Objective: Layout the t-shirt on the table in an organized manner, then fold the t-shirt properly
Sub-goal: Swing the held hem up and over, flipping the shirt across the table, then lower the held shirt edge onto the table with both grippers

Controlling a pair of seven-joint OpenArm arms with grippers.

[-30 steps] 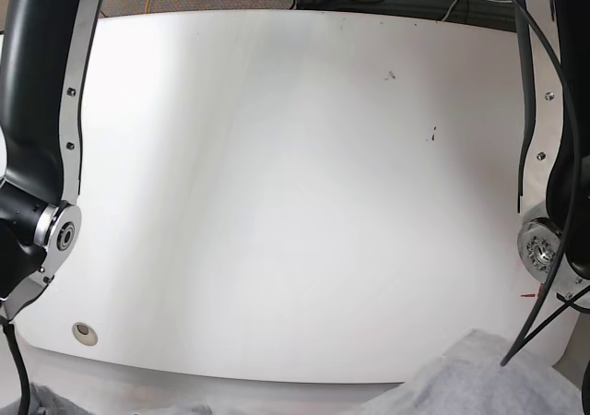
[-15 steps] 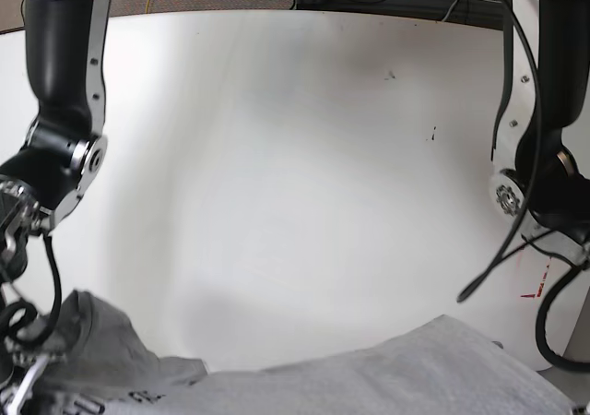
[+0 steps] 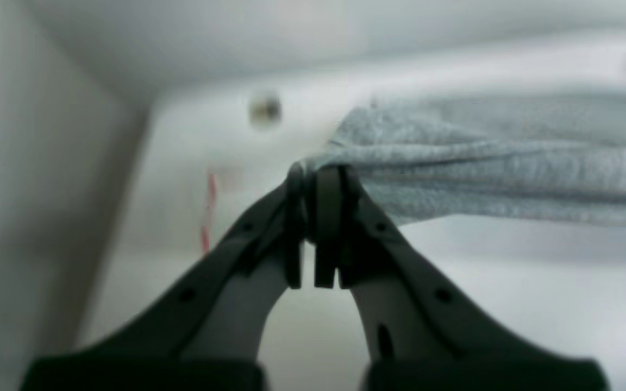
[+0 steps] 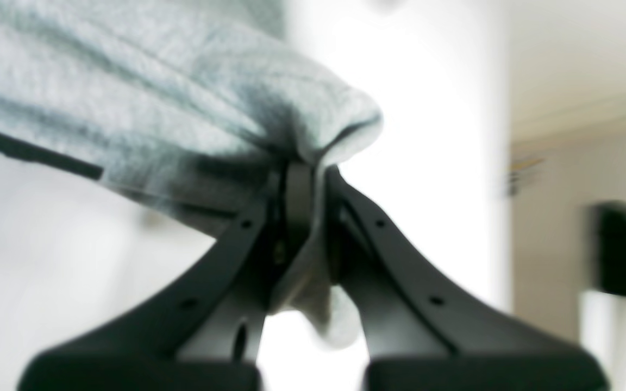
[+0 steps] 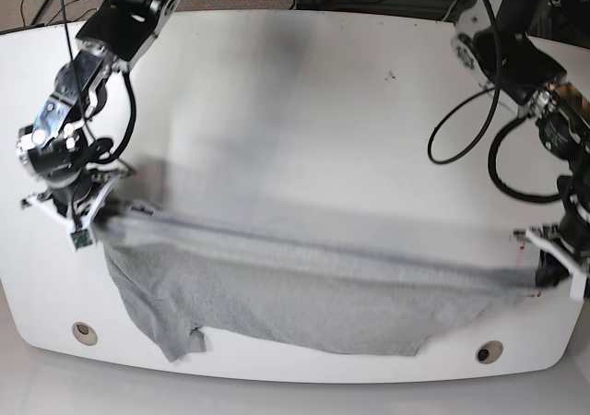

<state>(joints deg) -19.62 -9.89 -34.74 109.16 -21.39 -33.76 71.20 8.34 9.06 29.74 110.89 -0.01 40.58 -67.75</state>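
T-shirt (image 5: 277,290) stretched between both grippers (each clamped on an edge) over table (image 5: 304,129).

bright, blurred, washed-out wrist views

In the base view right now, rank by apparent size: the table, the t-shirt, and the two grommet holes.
1. table
2. t-shirt, stretched between both grippers
3. left grommet hole and right grommet hole: alike, not ranked

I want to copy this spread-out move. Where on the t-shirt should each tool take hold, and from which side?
Grip the t-shirt at the two ends of its upper edge, each from its outer side, as the left tool and right tool do here: shut on bunched corners, edge stretched taut, the rest draping onto the table.
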